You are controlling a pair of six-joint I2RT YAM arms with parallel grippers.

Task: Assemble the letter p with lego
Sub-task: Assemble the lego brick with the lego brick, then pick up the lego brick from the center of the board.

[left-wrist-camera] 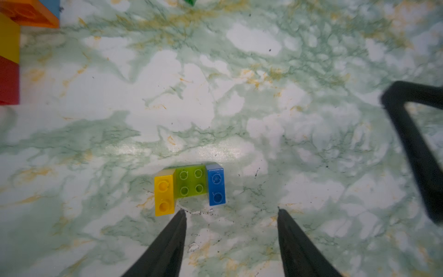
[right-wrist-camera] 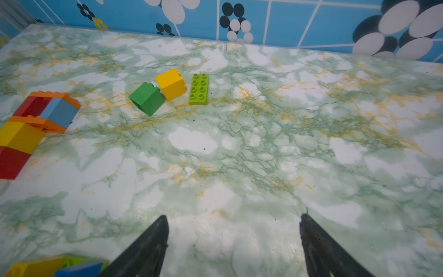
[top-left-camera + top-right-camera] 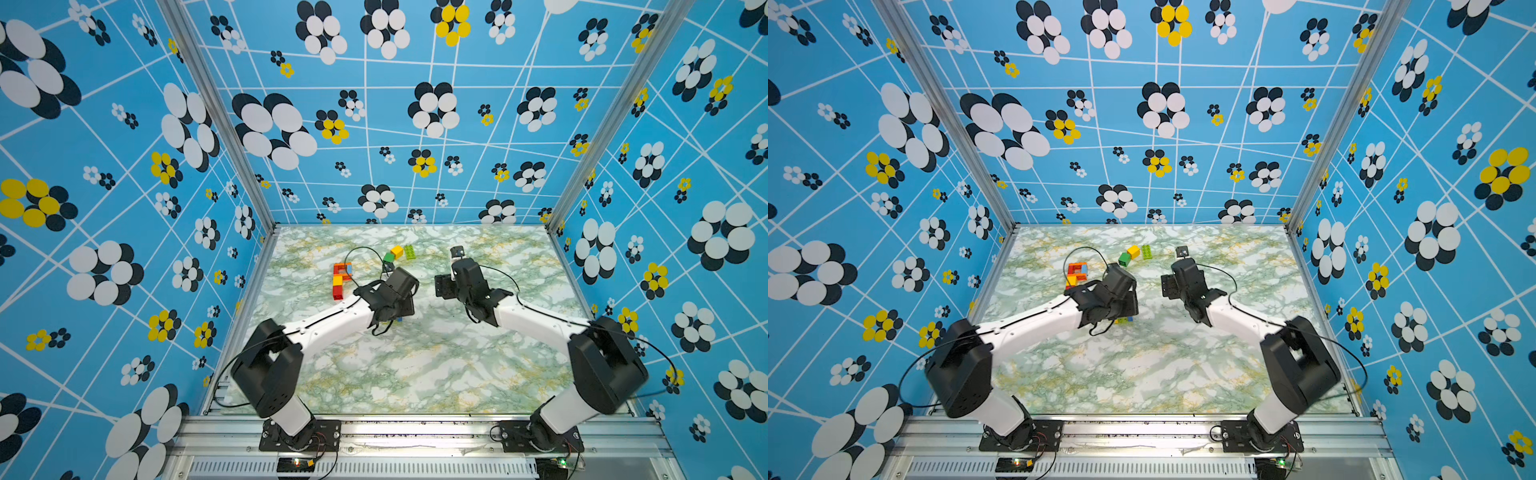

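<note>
On the marbled table, a P-shaped lego cluster of orange, red, yellow and light blue bricks lies at about ten o'clock from the table's centre. Toward twelve o'clock sit a green cube, a yellow cube and a lime oblong brick, close together. The left gripper stands spread, holding nothing, just beside a joined yellow-lime-blue piece. The right gripper is also spread wide above bare table.
</note>
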